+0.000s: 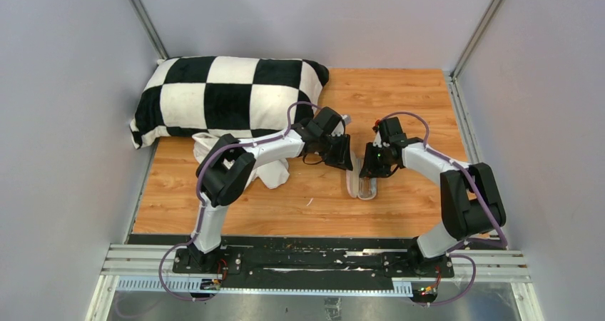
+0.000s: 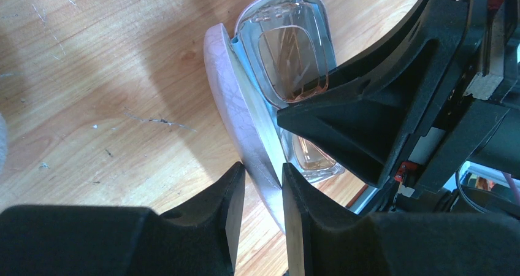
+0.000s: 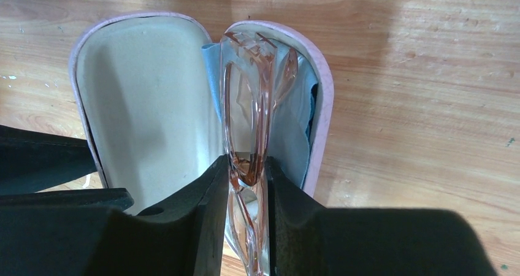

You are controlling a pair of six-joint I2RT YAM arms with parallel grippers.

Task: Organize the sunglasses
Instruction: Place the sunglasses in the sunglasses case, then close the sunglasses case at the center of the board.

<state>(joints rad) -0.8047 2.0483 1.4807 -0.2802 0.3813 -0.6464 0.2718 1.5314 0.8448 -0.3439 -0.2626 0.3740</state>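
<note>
The sunglasses (image 3: 248, 104) have a clear pinkish frame and amber lenses. They stand on edge in the right half of the open pink case (image 3: 147, 98), on a light-blue cloth (image 3: 288, 141). My right gripper (image 3: 245, 172) is part open at the sunglasses, with its fingers around the folded frame. In the left wrist view the sunglasses (image 2: 294, 55) lie in the case (image 2: 236, 98). My left gripper (image 2: 263, 178) is shut on the case's raised pink wall. From above, the left gripper (image 1: 344, 158) and right gripper (image 1: 371, 167) meet over the case (image 1: 365, 187) at the table's middle.
A black-and-white checkered pillow (image 1: 228, 96) lies at the back left of the wooden table (image 1: 414, 100). A crumpled white cloth (image 1: 275, 172) sits under the left arm. Grey walls close in both sides. The right gripper's black body (image 2: 380, 122) crowds the left wrist view.
</note>
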